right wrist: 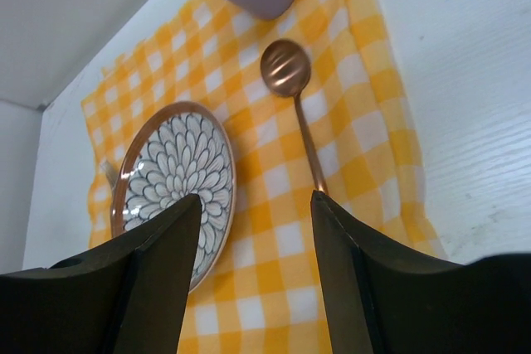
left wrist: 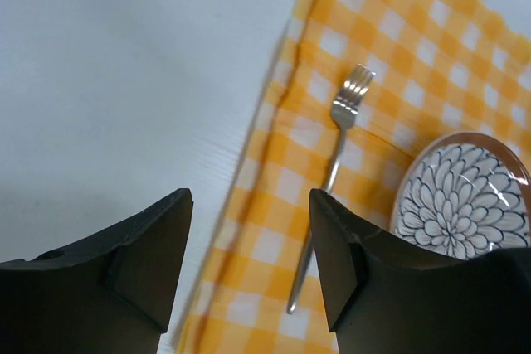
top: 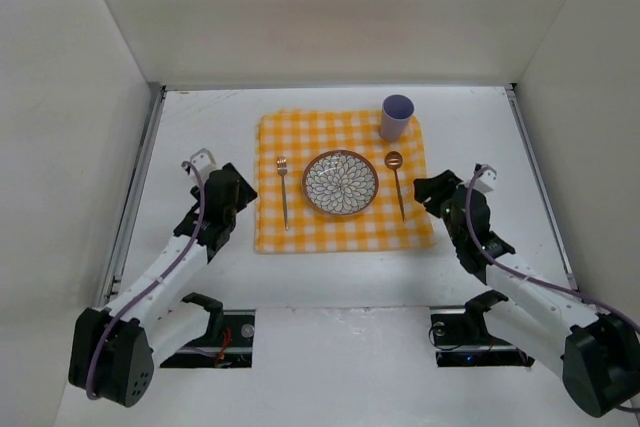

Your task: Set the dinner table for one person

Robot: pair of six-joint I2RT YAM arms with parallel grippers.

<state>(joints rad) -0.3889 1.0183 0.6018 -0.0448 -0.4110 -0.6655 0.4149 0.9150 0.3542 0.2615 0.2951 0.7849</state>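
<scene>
The white dinner table fills the enclosure floor, and its long axis appears to run left to right. On it lie one yellow checked cloth, one patterned plate, one fork, one copper spoon and one lilac cup. The left gripper and right gripper both have their fingers spread and hold nothing.

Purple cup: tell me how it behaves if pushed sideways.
The cup stands upright and looks taller than wide, so a high push would probably tip it. It sits on the checked cloth, which may bunch instead of letting it slide. Round, it would likely roll once down.
</scene>
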